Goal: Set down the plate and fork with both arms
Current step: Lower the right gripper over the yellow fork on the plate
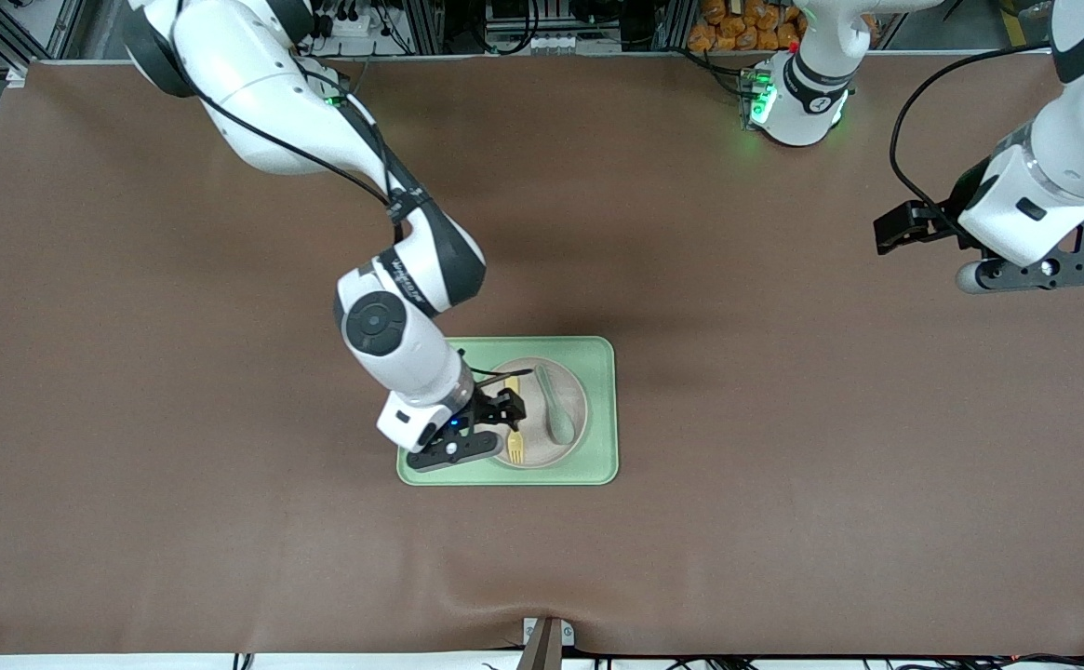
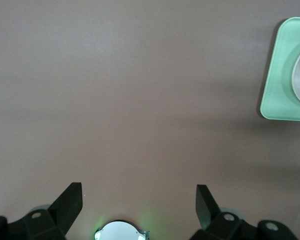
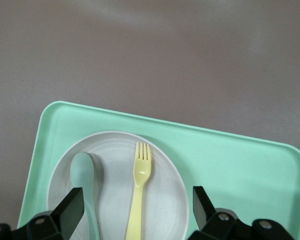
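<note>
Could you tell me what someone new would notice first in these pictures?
Probably the light-green tray on the brown table, with the plate on it carrying the fork and a spoon. The right hand hangs open over the plate, while the left hand waits open over bare table at its own end.

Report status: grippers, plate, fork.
Right gripper open over the fork, nothing held. Left gripper open, waiting over bare table. Fork and spoon on plate, in tray.
</note>
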